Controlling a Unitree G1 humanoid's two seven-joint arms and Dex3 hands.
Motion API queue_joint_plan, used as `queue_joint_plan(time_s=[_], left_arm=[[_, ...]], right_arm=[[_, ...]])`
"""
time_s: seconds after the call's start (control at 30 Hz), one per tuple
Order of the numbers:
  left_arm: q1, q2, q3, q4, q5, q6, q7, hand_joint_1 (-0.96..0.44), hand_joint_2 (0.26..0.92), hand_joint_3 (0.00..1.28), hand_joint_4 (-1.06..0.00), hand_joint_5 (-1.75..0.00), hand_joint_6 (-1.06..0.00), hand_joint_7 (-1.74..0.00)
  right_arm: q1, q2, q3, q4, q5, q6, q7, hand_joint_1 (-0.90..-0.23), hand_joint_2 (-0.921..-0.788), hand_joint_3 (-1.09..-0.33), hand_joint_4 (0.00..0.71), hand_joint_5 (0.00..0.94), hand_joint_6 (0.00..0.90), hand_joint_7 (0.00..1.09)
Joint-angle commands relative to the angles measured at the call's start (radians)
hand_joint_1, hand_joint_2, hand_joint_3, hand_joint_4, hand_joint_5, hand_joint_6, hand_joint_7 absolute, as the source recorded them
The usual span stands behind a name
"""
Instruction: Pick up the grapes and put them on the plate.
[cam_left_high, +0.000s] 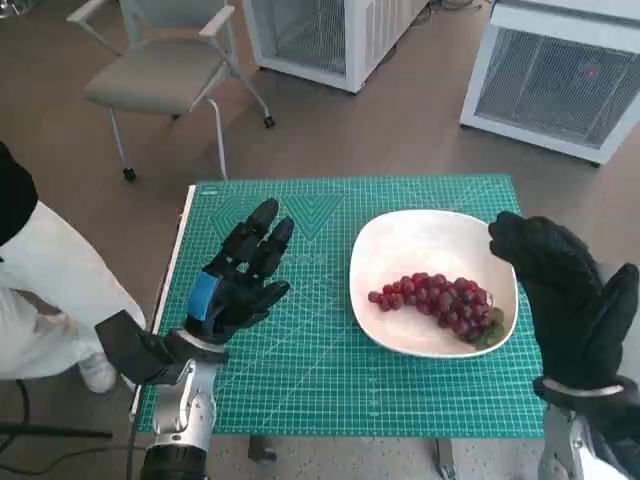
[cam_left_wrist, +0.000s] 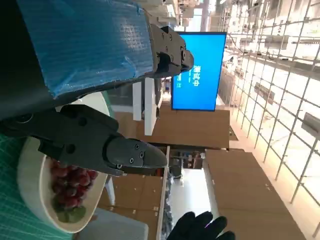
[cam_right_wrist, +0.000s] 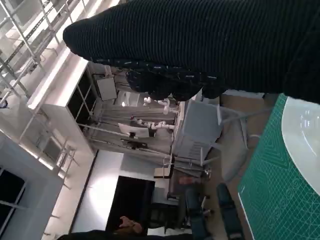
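Observation:
A bunch of red grapes (cam_left_high: 435, 300) lies inside the white plate (cam_left_high: 400, 235) on the right half of the green mat; the left wrist view shows the same grapes (cam_left_wrist: 70, 187) in the plate (cam_left_wrist: 31, 185). My left hand (cam_left_high: 240, 275) hovers over the mat to the left of the plate, fingers spread, holding nothing. My gloved right hand (cam_left_high: 560, 290) hangs at the plate's right rim, apart from the grapes, with nothing in it. The right wrist view shows the glove (cam_right_wrist: 200, 45) and a slice of the plate (cam_right_wrist: 302, 135).
A green cutting mat (cam_left_high: 300, 350) covers the small table. A grey chair (cam_left_high: 165, 70) stands beyond the table's far left corner, white cabinets (cam_left_high: 560, 70) at the back. A person in white (cam_left_high: 50, 290) sits at the left.

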Motion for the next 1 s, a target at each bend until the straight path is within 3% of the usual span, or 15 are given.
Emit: queue_joint_plan(time_s=[0.03, 1.0], left_arm=[[0.027, 0.018, -0.014, -0.038, 0.008, 0.0, 0.003, -0.4, 0.921, 0.17, -0.2, -0.02, -0.29, -0.01], [0.064, 0.025, -0.043, -0.099, -0.006, 0.042, 0.016, -0.4, 0.921, 0.15, -0.24, -0.01, -0.3, -0.01]], right_arm=[[0.008, -0.009, -0.002, 0.002, 0.013, 0.018, 0.009, -0.434, -0.921, -0.626, 0.459, 0.595, 0.205, 0.91], [0.01, -0.01, -0.002, -0.003, 0.007, 0.026, 0.01, -0.431, -0.921, -0.629, 0.453, 0.603, 0.2, 0.92]])
